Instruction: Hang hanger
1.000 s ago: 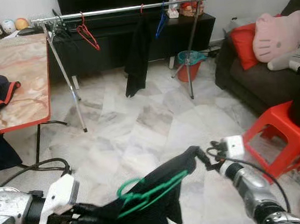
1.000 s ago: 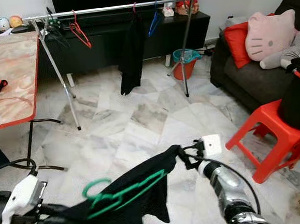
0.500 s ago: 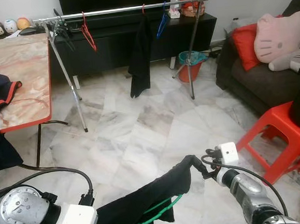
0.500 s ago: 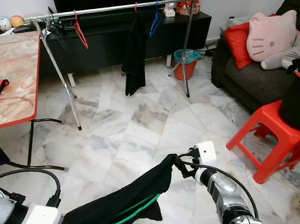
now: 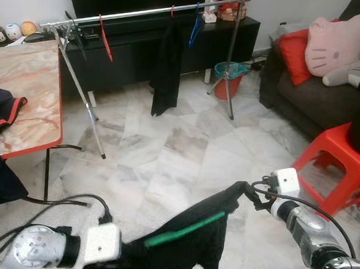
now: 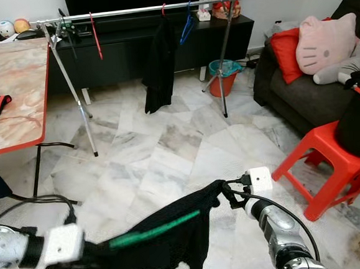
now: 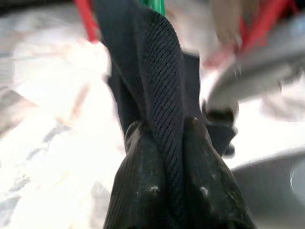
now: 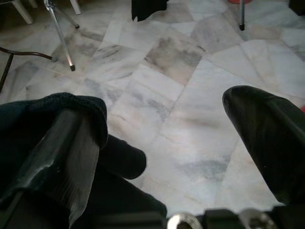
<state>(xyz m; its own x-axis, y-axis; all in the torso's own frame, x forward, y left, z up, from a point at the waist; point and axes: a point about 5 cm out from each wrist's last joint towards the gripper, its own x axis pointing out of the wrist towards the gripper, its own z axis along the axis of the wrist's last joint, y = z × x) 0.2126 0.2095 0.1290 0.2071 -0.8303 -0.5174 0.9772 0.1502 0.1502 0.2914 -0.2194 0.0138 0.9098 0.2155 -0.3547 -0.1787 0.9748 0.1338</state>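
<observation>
Left wrist view — left claw (image 7: 164, 143) pinching garment (image 7: 162, 90).

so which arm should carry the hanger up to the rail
Left, probably. The left gripper is pinched shut on the black garment over the green hanger. The right gripper is open, the cloth merely draped over one finger. The rail stands across the room.

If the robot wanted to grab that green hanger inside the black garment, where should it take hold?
Probably the bare green plastic bar showing across the black garment, approached from above: that stretch is uncovered and nearly level. The hook cannot be made out.
</observation>
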